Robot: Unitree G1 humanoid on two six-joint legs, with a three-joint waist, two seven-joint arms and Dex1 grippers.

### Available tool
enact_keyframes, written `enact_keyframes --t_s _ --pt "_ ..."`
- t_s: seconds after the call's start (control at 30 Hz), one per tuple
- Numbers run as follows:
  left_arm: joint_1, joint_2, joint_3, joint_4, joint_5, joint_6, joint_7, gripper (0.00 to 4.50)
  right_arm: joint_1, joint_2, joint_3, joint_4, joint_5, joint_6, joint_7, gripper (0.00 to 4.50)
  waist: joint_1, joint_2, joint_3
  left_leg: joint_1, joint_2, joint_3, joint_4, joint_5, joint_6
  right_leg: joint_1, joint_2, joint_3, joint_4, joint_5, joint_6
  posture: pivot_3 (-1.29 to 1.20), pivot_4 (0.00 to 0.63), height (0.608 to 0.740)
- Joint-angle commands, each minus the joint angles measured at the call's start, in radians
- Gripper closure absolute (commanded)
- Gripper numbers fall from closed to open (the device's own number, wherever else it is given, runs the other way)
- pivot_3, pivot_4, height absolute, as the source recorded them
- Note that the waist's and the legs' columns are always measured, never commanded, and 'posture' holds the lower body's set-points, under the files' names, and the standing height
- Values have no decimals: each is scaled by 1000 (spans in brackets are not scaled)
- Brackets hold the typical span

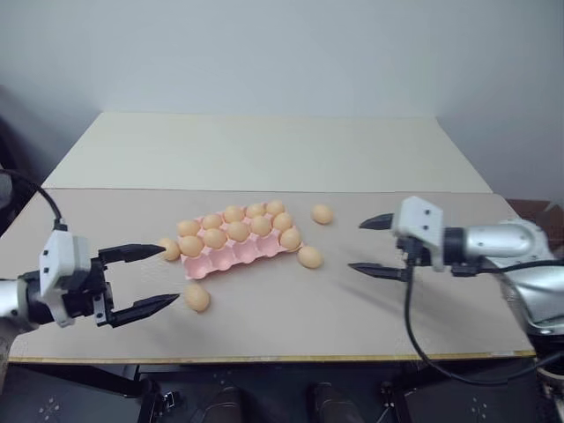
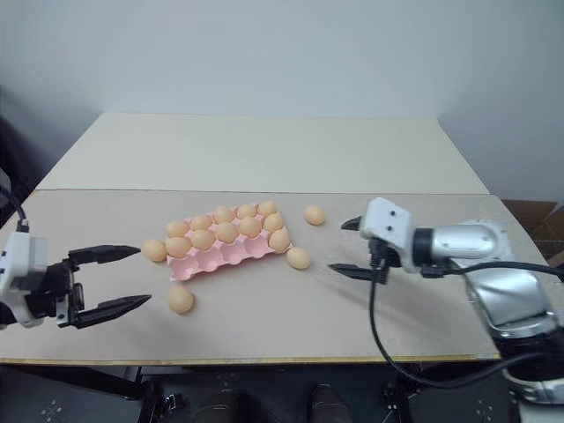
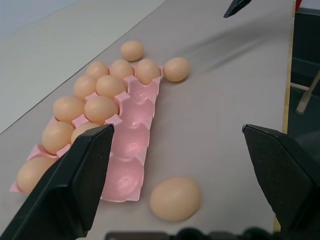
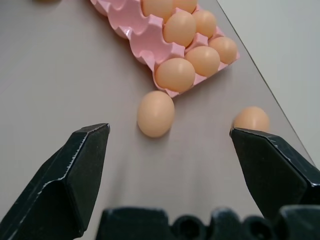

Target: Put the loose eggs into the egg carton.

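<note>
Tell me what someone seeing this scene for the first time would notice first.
The flat pink egg carton mid-table stands out, its two far rows filled with eggs and most of its near row bare. Four loose pale orange-tan eggs lie around it: one in front of the open left gripper, one at the carton's left end, and two toward the open right gripper.

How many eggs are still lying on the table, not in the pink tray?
4. One rests against the egg carton's left end, one sits in front of that end, one lies by its right end, and one lies farther back on the right.
</note>
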Motion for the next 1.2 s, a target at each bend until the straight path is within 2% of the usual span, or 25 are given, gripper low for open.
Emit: enact_keyframes --t_s 0.03,0.37,0.67,0.7,0.77,0.93,1.0,1.2 --pt "-4 20 6 3 9 -24 -21 12 -45 52 49 -3 -33 42 -57 0 -2 0 0 -1 0 0 0 0 0 0 0 0 0 1 -1 0 150 740" --pt "37 -6 -3 -70 10 -25 7 12 -159 237 217 225 -174 21 -129 0 -1 0 0 0 0 0 0 0 1 0 0 0 0 1 -1 0 150 740" --pt "90 -27 12 -131 13 -21 49 12 -211 335 255 390 -237 -7 -128 0 -1 0 0 0 0 0 0 0 1 0 0 0 0 4 -1 0 150 740" --pt "96 -27 16 -135 13 -20 53 0 -211 337 254 392 -238 -4 -124 389 -2 0 0 0 0 0 0 0 1 0 0 -1 0 4 -1 0 150 740" --pt "112 -29 26 -143 14 -22 61 0 -210 333 261 394 -249 2 -116 873 -1 0 0 0 0 0 0 0 1 0 0 0 0 4 -1 0 150 740" --pt "129 -30 33 -153 16 -26 74 0 -193 315 248 369 -260 6 -104 2611 -1 0 0 0 0 0 0 0 1 0 0 -1 0 3 -1 0 150 740" --pt "129 -28 31 -153 20 -28 79 0 -187 302 239 350 -267 17 -112 2871 0 0 0 0 0 0 0 0 1 0 0 -1 0 2 -2 0 150 740" --pt "133 -32 37 -137 28 -37 79 0 -179 237 204 232 -276 43 -135 2871 0 0 0 -1 0 0 0 0 0 0 0 -1 0 1 -1 0 150 740"
